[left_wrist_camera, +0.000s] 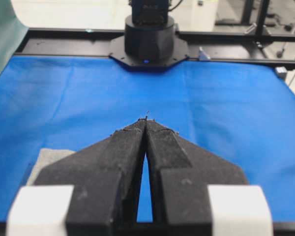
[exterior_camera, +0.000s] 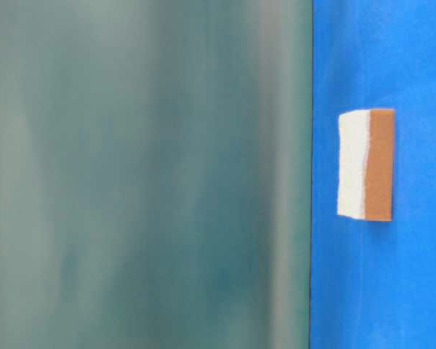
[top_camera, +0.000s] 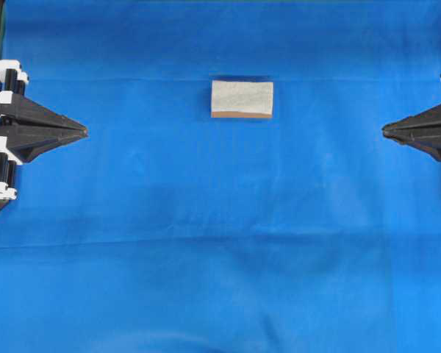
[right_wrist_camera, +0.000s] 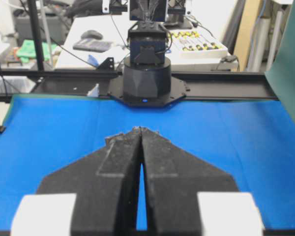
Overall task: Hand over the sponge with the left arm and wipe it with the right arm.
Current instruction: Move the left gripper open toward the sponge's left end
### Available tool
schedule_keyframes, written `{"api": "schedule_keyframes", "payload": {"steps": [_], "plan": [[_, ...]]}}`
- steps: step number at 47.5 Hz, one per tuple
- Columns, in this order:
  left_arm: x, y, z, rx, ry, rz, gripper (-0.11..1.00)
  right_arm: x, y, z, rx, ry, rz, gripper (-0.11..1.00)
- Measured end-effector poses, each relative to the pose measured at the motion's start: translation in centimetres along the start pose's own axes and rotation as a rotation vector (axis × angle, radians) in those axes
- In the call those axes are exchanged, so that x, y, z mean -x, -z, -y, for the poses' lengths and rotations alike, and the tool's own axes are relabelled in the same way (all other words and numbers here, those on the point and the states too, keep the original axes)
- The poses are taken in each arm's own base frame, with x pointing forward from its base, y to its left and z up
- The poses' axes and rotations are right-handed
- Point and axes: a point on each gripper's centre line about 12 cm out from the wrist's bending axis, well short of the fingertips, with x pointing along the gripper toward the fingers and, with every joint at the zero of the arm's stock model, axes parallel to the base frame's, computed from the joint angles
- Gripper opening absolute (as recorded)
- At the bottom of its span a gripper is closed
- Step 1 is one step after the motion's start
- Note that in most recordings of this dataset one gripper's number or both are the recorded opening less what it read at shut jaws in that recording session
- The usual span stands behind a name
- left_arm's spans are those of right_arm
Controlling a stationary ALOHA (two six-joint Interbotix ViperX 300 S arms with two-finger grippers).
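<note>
1. The left tool (top_camera: 82, 131) hangs at its own side of the blue-covered table (top_camera: 220, 257), its fingers pressed together, gripping nothing.
2. The right tool (top_camera: 386, 130) faces it from the far side, likewise closed and empty.
3. The sponge (top_camera: 242, 98) lies flat between the two tools, well apart from both, off their shared line.

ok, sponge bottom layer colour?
Orange-brown foam under a grey-white speckled top on the sponge; clearest in the table-level view.
</note>
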Motion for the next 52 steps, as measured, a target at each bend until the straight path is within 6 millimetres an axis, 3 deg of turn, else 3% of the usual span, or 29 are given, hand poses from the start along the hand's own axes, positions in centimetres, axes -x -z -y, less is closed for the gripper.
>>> {"api": "schedule_keyframes", "payload": {"steps": [15, 31, 35, 46, 50, 52], "plan": [[-0.4, 0.3, -0.5, -0.004, -0.025, -0.014, 0.00, -0.3, -1.0, 0.0, 0.003, 0.000, -0.006, 0.00], [-2.8, 1.8, -4.0, -0.018, -0.176, -0.071, 0.03, -0.4, -0.9, 0.0, -0.003, 0.000, -0.014, 0.00], [-3.7, 2.2, -4.5, -0.029, -0.192, -0.092, 0.18, -0.4, -0.8, 0.0, -0.003, 0.000, -0.018, 0.00], [-7.2, 4.4, -6.2, -0.062, -0.222, -0.196, 0.82, -0.5, -0.6, 0.0, -0.005, 0.000, -0.025, 0.00], [-8.8, 5.5, -7.1, -0.091, -0.233, -0.253, 0.93, -0.5, -0.6, 0.0, -0.006, 0.000, -0.025, 0.00], [-9.5, 6.0, -7.3, -0.107, -0.232, -0.276, 0.94, -0.5, -0.6, 0.0, -0.006, 0.000, -0.026, 0.00]]}}
